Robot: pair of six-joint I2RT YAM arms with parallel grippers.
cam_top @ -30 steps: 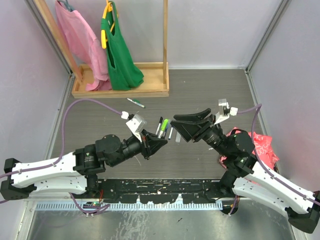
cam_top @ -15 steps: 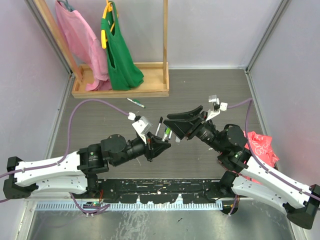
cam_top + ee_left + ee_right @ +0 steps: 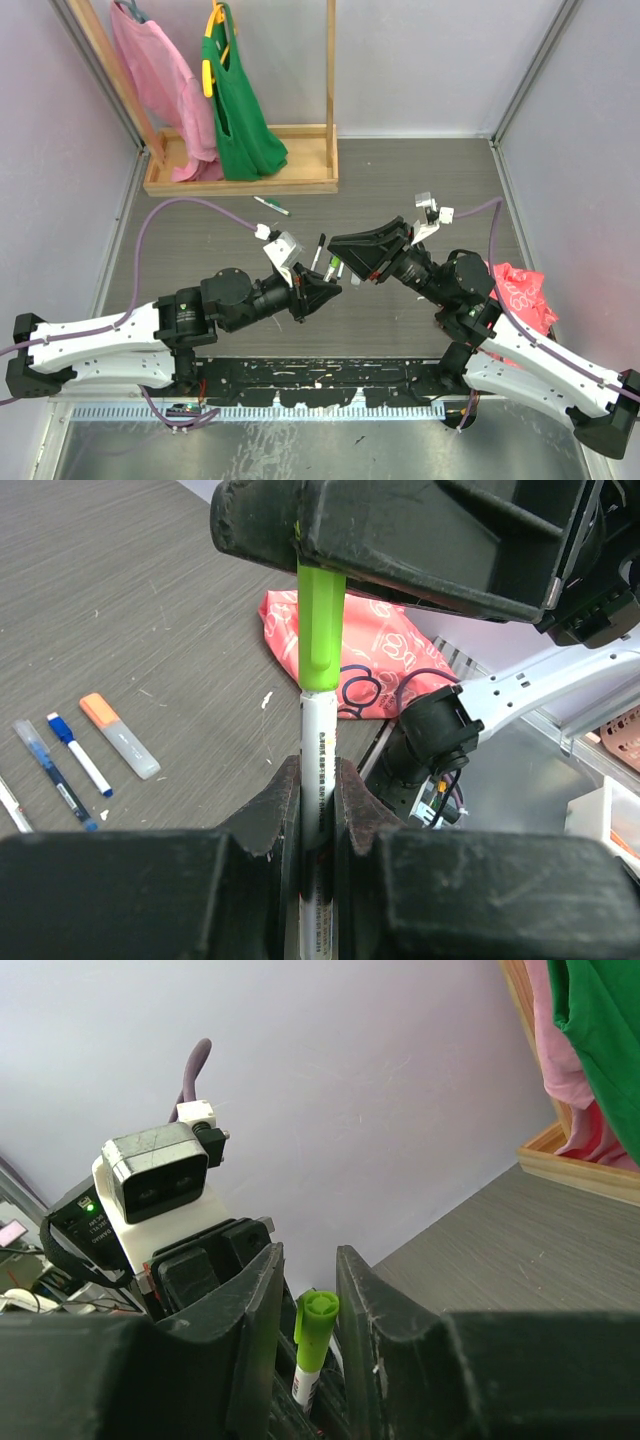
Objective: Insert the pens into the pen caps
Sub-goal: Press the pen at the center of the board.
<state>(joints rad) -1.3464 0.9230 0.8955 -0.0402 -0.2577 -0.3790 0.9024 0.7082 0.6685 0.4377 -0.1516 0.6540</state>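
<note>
Top external view shows both arms meeting over the grey table [image 3: 420, 180], well to the left-arm side of the crumpled pink bag [image 3: 520, 295] that lies by the right arm. There the left gripper [image 3: 322, 288] is clamped tight on a pen [image 3: 318, 750]. In the left wrist view its white printed barrel stands up between that gripper's two black fingers [image 3: 275, 810], with the bag behind it. A light green cap [image 3: 320, 630] sits on the pen's upper end, touching the barrel. The cap's top disappears into the right gripper [image 3: 343, 258], which reaches over from the bag's side.

In the right wrist view that gripper's jaws stand a little apart with the cap between them. A sliver of gap shows on one side of the cap, and it cannot be told whether the pads press on it. How deep the pen sits in the cap is not clear either.

Other pens lie flat on the table, apart from the bag on its left-arm side. An orange-capped pen [image 3: 120, 737] and two blue-tipped pens [image 3: 78, 755] rest side by side in the left wrist view. A black-ended pen [image 3: 318, 250] lies just beyond the grippers. Farther still from the bag is a green-ended pen [image 3: 271, 206], and beyond it the wooden stand [image 3: 240, 185], hung with a pink garment [image 3: 160, 80] and a green garment [image 3: 235, 100].
</note>
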